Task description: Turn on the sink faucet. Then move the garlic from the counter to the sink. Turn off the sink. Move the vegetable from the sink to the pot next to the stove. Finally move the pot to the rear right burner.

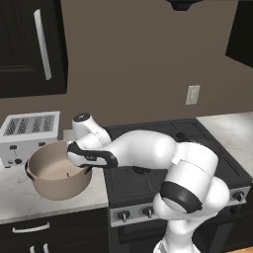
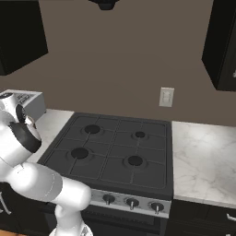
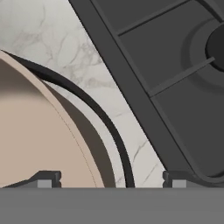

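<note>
1. The round tan metal pot (image 1: 58,170) with a pale rim and small side handles stands on the white marbled counter (image 1: 15,200), near that counter's right edge, just beside the left edge of the black four-burner gas stove (image 2: 115,150). A white slotted toaster (image 1: 28,133) stands behind it, toward the counter's rear.

2. The two-finger gripper (image 3: 111,177) hangs over the pot's stove-side rim. In the hand view one dark fingertip lies over the pot's pale interior and the other over the stove's edge, with the rim and a strip of counter between them. The jaws stand well apart and hold nothing; whether either tip touches the rim cannot be told.

3. The garlic cannot be made out: the visible part of the pot's interior in the left base view is bare apart from a small mark too faint to identify, and the arm covers the stove-side portion.

4. Governing relation: the rear right burner (image 2: 140,135) lies well apart from the pot, across the stove toward its rear right corner. The rim arc runs crosswise between the fingertips, so closing would likely pinch the wall, one finger inside and one outside.

5. Judged step: grasping the pot for the final transfer.
</note>
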